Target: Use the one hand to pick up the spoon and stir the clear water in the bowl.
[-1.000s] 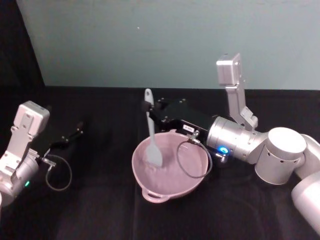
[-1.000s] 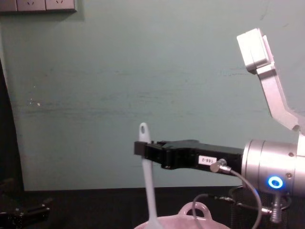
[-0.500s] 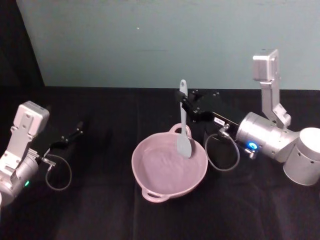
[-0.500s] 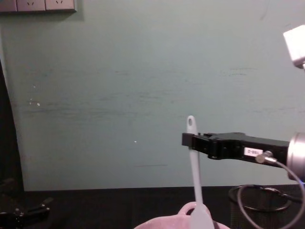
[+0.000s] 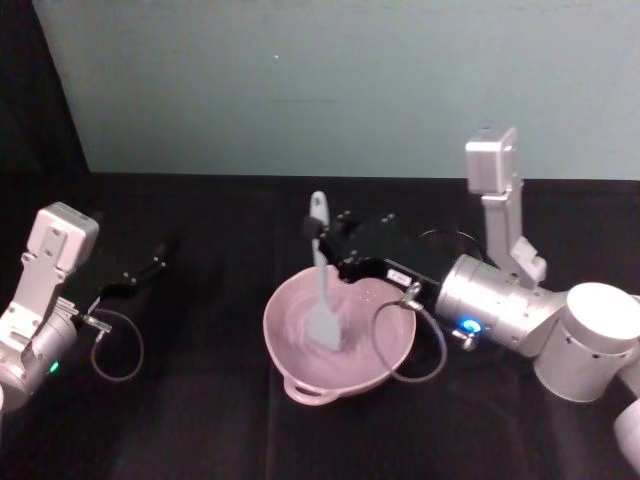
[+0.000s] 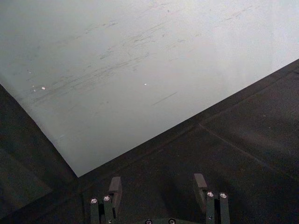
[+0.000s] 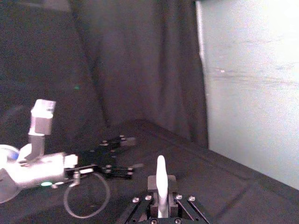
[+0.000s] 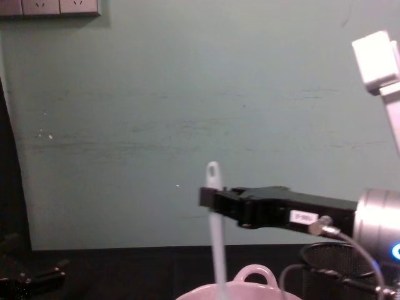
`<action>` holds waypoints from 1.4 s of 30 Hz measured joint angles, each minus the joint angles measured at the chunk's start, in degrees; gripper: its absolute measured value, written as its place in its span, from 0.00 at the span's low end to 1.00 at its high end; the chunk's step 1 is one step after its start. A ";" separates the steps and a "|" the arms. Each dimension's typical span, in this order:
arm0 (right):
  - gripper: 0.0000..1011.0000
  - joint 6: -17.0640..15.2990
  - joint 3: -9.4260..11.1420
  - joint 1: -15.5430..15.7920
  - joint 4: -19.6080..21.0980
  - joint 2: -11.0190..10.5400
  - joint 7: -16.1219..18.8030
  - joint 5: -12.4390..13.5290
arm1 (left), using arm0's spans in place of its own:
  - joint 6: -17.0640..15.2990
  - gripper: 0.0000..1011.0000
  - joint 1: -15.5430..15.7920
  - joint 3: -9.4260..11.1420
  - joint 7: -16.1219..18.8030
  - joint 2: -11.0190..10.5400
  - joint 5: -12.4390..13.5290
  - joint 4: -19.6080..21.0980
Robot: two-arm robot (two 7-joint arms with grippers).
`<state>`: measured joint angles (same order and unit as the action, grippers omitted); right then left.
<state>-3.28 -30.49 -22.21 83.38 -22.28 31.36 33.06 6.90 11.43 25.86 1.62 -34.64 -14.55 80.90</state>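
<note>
Spoon (image 5: 320,280) upright in pink bowl (image 5: 300,375), right claw (image 5: 322,237) clamped on its handle, left claw (image 6: 159,186) apart, idle

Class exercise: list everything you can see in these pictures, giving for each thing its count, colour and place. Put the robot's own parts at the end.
bowl: one, pale pink, on the table's middle, loop handles on its near and far rim.
spoon: one, white, upright, its blade down in the bowl, its handle clamped near the top.
mesh cup: one, black wire mesh, on the table to the right, behind the bowl.
table: one, black covered, in front of a pale green wall.
wall sockets: white, at the wall's upper left.
right gripper: one, black, over the bowl's far rim, shut on the spoon handle.
left gripper: one, small and dark, parked on the table's left, fingers apart.
</note>
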 joint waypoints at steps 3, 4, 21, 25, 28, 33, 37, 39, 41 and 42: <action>0.12 -0.01 -0.94 -0.15 0.15 0.66 0.43 -0.05 | 0.00 0.99 0.00 0.00 0.00 0.00 0.00 0.00; 0.12 -0.01 -0.94 -0.15 0.15 0.66 0.43 -0.05 | 0.00 0.99 0.00 0.00 0.00 0.00 0.00 0.00; 0.12 0.85 -1.39 -0.13 0.59 1.30 0.34 0.37 | 0.00 0.99 0.00 0.00 0.00 0.00 0.00 0.00; 0.12 0.86 -0.03 -0.17 3.07 0.09 -0.31 0.67 | 0.00 0.99 0.00 0.00 0.00 0.00 0.00 0.00; 0.12 0.81 1.12 -0.37 4.94 -0.99 -0.68 0.91 | 0.00 0.99 0.00 0.00 0.00 0.00 0.00 0.00; 0.12 0.43 3.50 -0.74 8.55 -3.37 -1.37 1.66 | 0.00 0.99 0.00 0.00 0.00 0.00 0.00 0.00; 0.12 -0.02 5.83 -0.77 11.06 -5.63 -2.42 2.34 | 0.00 0.99 0.00 0.00 0.00 0.00 0.00 0.00; 0.12 -0.01 6.86 -0.57 11.86 -6.51 -3.00 2.51 | 0.00 0.99 0.00 0.00 0.00 0.00 0.00 0.00; 0.12 0.06 7.60 -0.39 12.28 -7.08 -3.40 2.58 | 0.00 0.99 0.00 0.00 0.00 0.00 0.00 0.00; 0.12 0.21 8.27 -0.18 12.52 -7.55 -3.80 2.63 | 0.00 0.99 0.00 0.00 0.00 0.00 0.00 0.00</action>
<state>-3.07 -22.22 -22.39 95.90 -29.83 27.56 35.70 6.90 11.43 25.86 1.62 -34.64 -14.55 80.90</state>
